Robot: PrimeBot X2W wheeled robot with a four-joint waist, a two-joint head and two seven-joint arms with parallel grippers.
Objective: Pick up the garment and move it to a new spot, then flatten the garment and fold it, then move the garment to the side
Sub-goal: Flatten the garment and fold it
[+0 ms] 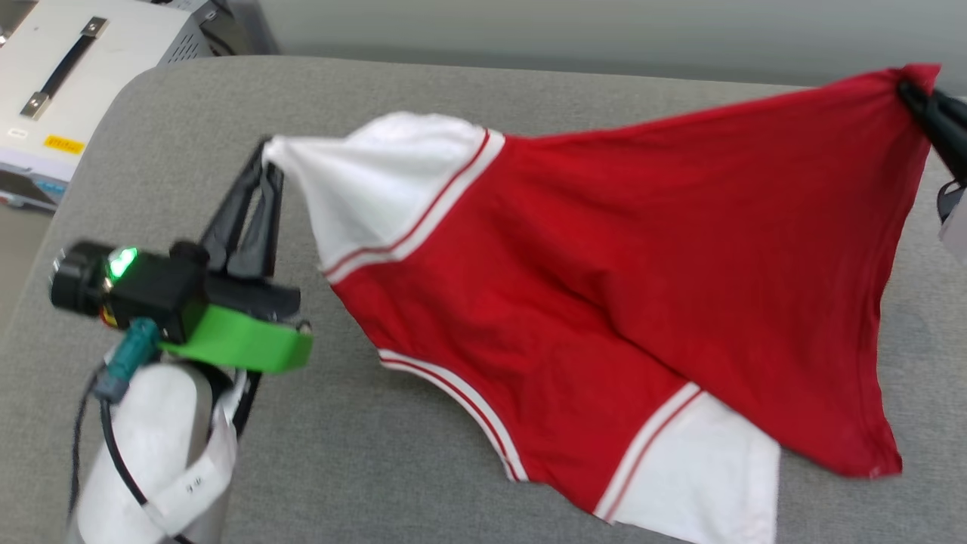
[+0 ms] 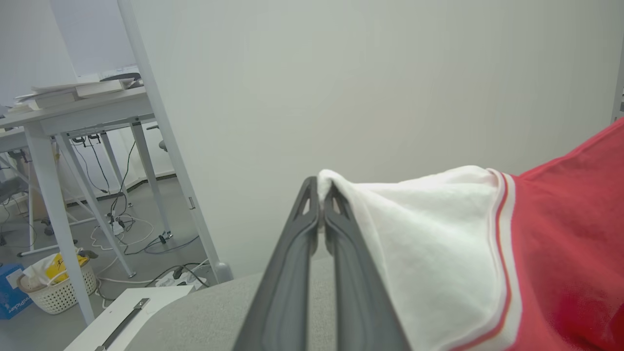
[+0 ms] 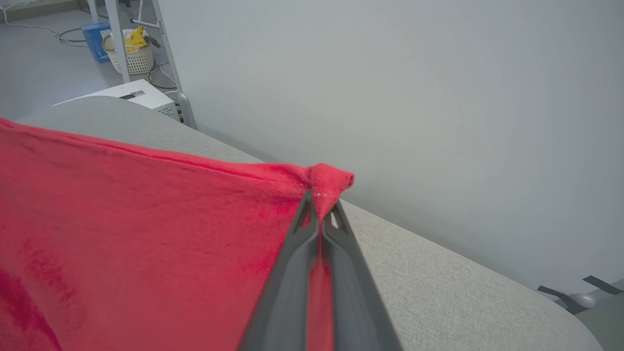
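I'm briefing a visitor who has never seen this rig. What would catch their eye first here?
The red garment with white sleeves, stretched wide over the grey padded surface. The left gripper pinches a white sleeve tip at the left; the right gripper clamps a red corner at the upper right.

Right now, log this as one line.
jersey: stretched over grey cushion | left end effector: shut on white sleeve | right end effector: shut on red corner
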